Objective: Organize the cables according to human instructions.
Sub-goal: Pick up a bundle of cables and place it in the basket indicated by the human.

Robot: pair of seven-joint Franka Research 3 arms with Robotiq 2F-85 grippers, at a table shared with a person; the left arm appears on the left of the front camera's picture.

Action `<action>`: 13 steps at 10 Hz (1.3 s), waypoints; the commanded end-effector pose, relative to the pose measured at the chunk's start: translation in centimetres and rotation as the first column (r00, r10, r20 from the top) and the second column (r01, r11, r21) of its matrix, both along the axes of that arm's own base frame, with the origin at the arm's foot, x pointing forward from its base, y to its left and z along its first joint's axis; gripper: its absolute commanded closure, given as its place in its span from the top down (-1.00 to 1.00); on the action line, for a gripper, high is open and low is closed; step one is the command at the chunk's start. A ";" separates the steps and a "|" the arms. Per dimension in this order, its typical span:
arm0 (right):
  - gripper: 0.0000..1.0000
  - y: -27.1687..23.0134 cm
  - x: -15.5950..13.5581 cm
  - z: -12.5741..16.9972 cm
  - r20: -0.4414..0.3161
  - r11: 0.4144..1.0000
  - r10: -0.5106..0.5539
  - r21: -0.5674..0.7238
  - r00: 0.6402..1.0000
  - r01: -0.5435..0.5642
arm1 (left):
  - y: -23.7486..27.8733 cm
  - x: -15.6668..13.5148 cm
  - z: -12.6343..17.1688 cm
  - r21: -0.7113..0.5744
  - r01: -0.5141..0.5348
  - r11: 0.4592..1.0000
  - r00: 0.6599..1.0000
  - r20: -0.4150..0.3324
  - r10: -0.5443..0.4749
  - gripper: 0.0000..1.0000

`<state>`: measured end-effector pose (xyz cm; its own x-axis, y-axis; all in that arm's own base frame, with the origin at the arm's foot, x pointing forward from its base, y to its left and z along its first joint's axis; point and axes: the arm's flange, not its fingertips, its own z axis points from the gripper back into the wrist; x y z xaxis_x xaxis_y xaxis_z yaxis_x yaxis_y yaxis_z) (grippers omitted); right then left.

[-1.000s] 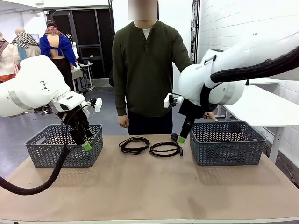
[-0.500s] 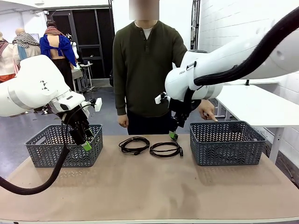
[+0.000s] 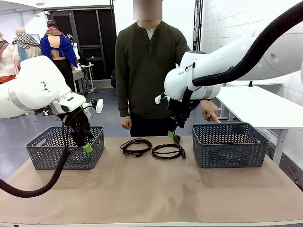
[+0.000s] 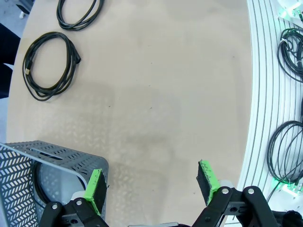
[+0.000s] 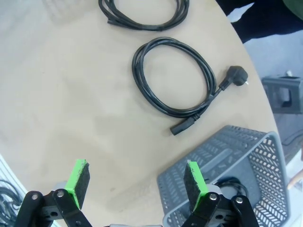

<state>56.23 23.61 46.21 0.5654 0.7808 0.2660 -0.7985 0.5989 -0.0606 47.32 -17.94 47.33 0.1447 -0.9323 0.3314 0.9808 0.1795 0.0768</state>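
Observation:
Two cables lie coiled at the table's far middle: a left coil (image 3: pixel 136 146) and a right coil (image 3: pixel 167 151). My right gripper (image 3: pixel 173 136) hangs open well above the table, on the near side of the right coil. In the right wrist view my gripper (image 5: pixel 136 182) is empty above bare table, with that coil (image 5: pixel 173 78) and its plug ahead and the other coil (image 5: pixel 142 12) beyond. My left gripper (image 3: pixel 87 147) stands open and empty at the left basket's right end. From the left wrist, my gripper (image 4: pixel 151 184) faces both coils (image 4: pixel 49 66) (image 4: pixel 78 12).
A grey left basket (image 3: pixel 47 151) and a grey right basket (image 3: pixel 229 146) flank the coils; a dark cord shows inside each (image 4: pixel 40 189) (image 5: pixel 229 182). The person stands at the far side, one hand (image 3: pixel 209 111) pointing down at the right basket. More black cords (image 4: pixel 284 156) lie off the table's near edge.
My right arm has swung left from the right basket's near corner to above the bare table on the near side of the right coil. The left arm and both coils have not moved.

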 end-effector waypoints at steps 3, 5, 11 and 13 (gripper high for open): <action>1.00 0.0 0.0 0.1 0.001 1.000 0.000 0.000 1.000 0.000 | 0.0 -0.1 0.1 0.000 -0.001 1.000 1.000 0.001 0.001 1.00; 1.00 0.7 1.6 -0.5 -0.015 0.993 -0.112 -0.029 0.994 0.112 | 0.0 -0.1 0.1 0.000 -0.001 1.000 1.000 0.001 0.001 1.00; 1.00 3.0 5.1 -3.2 0.035 0.940 -0.336 -0.053 0.941 0.337 | 0.0 -0.1 0.1 0.000 -0.001 1.000 1.000 0.001 0.001 1.00; 1.00 3.4 5.9 -4.4 0.057 0.923 -0.376 -0.062 0.925 0.379 | 0.0 -0.1 0.1 0.000 -0.001 1.000 1.000 0.001 0.001 1.00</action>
<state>61.36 26.28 42.23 0.7939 0.5587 0.2399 -0.5500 0.8281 -0.1084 47.32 -17.95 47.33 0.1445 -0.9324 0.3314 0.9808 0.1793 0.0768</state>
